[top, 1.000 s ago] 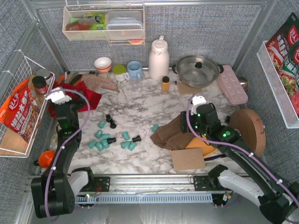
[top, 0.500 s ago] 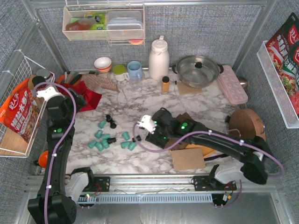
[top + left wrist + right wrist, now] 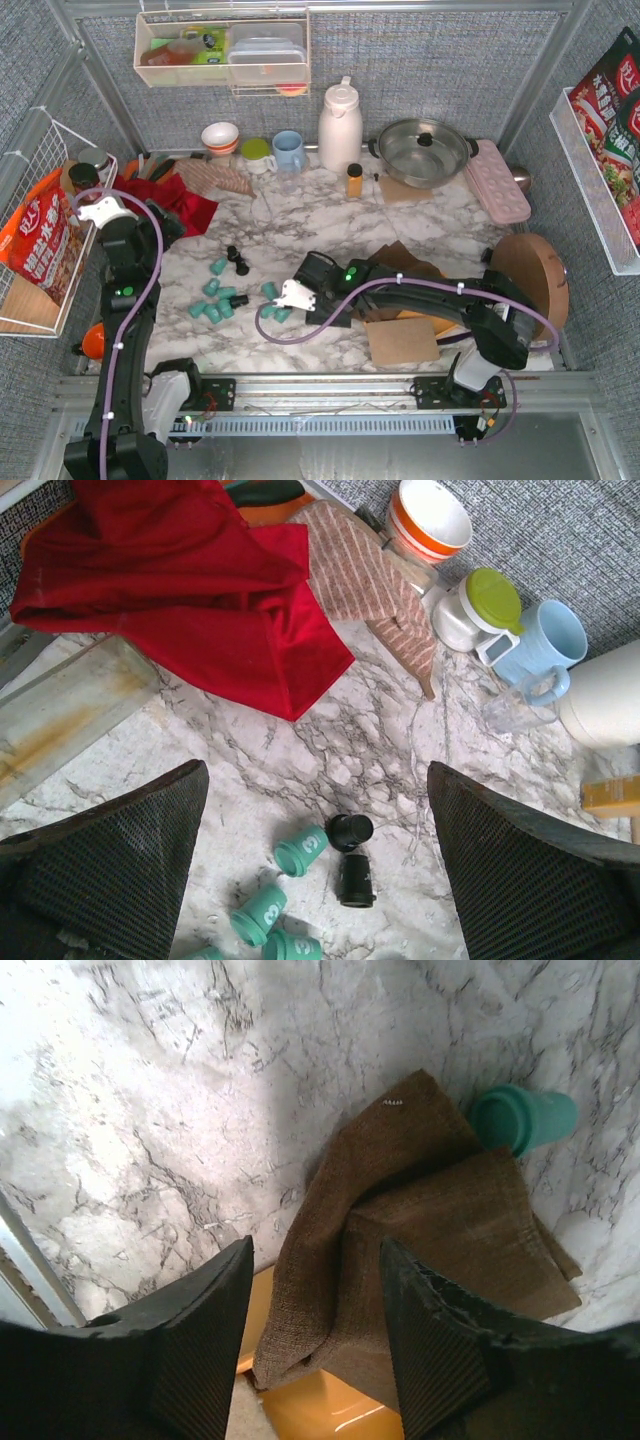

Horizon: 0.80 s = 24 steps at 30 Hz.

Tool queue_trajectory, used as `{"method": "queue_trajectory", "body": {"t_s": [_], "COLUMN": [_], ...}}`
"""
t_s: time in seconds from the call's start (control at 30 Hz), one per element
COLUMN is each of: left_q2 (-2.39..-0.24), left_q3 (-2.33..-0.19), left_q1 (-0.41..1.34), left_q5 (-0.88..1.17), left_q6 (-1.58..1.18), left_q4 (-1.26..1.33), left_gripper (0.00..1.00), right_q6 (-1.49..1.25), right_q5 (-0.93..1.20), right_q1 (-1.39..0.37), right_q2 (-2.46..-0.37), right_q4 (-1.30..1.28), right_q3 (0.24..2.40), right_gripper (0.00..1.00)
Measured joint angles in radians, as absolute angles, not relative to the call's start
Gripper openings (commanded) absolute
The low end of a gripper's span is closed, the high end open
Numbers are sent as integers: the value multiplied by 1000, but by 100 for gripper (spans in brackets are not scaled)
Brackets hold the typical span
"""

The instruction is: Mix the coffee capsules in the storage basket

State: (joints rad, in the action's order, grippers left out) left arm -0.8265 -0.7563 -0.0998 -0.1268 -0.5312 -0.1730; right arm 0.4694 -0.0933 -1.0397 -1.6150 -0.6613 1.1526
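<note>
the left gripper point(image 3: 315, 780) is held wide open and empty near the left edge, just short of a red cloth point(image 3: 180, 590). the capsules point(image 3: 222, 298) are scattered loose on the table point(image 3: 300, 225), left of centre. the right gripper point(image 3: 315, 1250) is spread open with nothing gripped, over a brown cloth point(image 3: 400, 1230) that a teal one touches. the basket point(image 3: 305, 1415) is partly covered by that cloth, toward the near right corner.

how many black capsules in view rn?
3. Two black capsules side by side beyond the teal ones; a third among the teal ones. The right arm overhangs the pile's edge, so another may be hidden.
</note>
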Motion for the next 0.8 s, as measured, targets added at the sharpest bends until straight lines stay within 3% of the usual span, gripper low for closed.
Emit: {"method": "queue_trajectory", "body": {"t_s": [0.37,0.8], "left_q2": [-836,-836], "left_q3": [-752,-751], "left_q1": [-101,-102], "left_q5": [-127,-127], "left_q6": [-535,-540], "left_q4": [-165,-165], "left_gripper": [99,99], "right_q6": [485,490], "right_q5": [-216,-268], "right_q1": [-1073,-1087], "right_q2": [-1638,-1690], "right_q4": [-662,-666], "right_q3": [1123,1106], "right_gripper": [49,53]}}
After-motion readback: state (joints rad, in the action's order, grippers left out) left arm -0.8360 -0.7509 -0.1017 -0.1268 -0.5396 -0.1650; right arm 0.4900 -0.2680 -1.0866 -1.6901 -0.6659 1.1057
